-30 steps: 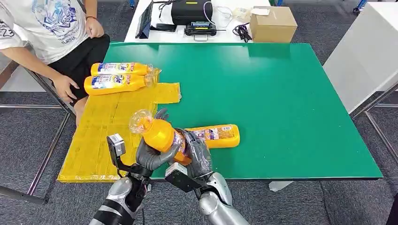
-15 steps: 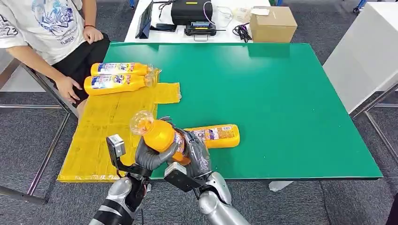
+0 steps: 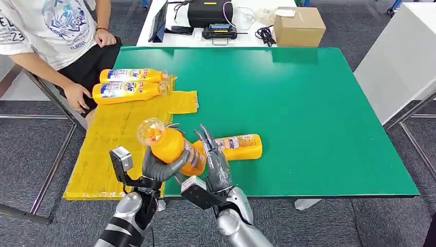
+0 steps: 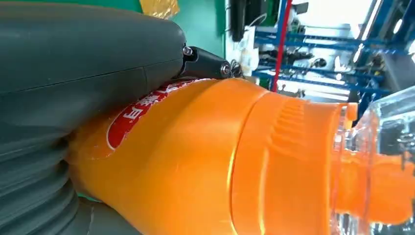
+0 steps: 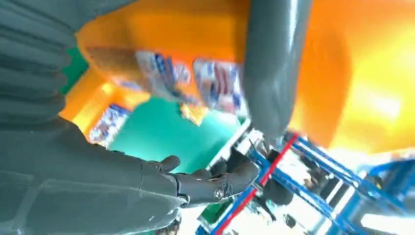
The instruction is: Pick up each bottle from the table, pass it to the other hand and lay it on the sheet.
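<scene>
Above the table's near edge, the left hand (image 3: pixel 157 167) grips an orange bottle (image 3: pixel 172 145), clear cap tilted up; the right hand (image 3: pixel 216 162) beside it has its fingers spread, holding nothing. Another bottle (image 3: pixel 237 146) lies on the green table (image 3: pixel 308 113), two bottles (image 3: pixel 131 85) on the yellow sheet (image 3: pixel 110 144)

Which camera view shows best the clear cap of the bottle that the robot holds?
The head view: the whole clear cap stands free above the left hand. The left wrist view shows the cap close but cut at the edge. The right wrist view gives a blurred orange body, no cap.
</scene>
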Controlling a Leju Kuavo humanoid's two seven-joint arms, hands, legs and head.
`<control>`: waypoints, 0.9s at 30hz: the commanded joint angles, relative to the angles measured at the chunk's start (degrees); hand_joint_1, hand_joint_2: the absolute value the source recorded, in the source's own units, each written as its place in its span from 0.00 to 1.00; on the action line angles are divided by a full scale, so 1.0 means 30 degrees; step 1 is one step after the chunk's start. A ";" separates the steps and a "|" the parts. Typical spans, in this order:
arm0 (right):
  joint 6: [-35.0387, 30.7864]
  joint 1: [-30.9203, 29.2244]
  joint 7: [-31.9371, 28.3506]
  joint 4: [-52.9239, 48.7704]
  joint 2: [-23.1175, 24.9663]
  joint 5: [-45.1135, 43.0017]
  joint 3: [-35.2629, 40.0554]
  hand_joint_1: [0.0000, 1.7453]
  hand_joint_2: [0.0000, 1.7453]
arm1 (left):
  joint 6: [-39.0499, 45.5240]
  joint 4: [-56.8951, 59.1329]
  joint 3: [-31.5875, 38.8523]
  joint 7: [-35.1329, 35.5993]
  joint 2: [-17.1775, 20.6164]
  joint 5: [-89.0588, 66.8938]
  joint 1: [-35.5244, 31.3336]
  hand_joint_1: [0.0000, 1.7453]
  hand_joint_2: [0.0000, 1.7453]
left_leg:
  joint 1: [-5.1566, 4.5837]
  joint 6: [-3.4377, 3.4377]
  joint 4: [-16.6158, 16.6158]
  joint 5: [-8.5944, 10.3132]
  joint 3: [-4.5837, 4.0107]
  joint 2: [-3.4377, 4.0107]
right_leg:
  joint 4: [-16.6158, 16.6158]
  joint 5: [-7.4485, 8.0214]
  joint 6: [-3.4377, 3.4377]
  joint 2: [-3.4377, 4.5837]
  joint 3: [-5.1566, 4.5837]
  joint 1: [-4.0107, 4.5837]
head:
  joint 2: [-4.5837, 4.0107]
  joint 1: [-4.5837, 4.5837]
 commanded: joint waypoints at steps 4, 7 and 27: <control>0.0012 -0.0004 0.0091 -0.1131 -0.0790 -0.0065 0.0012 0.00 0.00 | 0.0032 0.0136 0.0541 0.0026 0.0315 -0.0058 -0.0401 1.00 1.00 | 0.0012 -0.0021 -0.0011 -0.0026 0.0070 0.0011 | -0.0013 -0.0023 -0.0028 0.0000 0.0071 0.0016 | 0.0000 0.0000; 0.0012 -0.0004 0.0091 -0.1131 -0.0790 -0.0065 0.0012 0.00 0.00 | 0.0032 0.0136 0.0541 0.0026 0.0315 -0.0058 -0.0401 1.00 1.00 | 0.0007 -0.0015 -0.0013 -0.0014 0.0047 0.0008 | -0.0017 -0.0011 -0.0020 0.0000 0.0048 0.0009 | 0.0000 0.0000; -0.0115 0.1227 0.0430 -0.6165 -0.1338 -0.0647 -0.0474 0.00 0.00 | 0.3146 -0.0804 0.2366 -0.0871 0.0300 -0.1515 -0.0562 1.00 1.00 | 0.0014 -0.0018 0.0006 -0.0019 0.0029 -0.0003 | -0.0001 -0.0020 -0.0025 -0.0013 0.0036 0.0017 | 0.0000 0.0007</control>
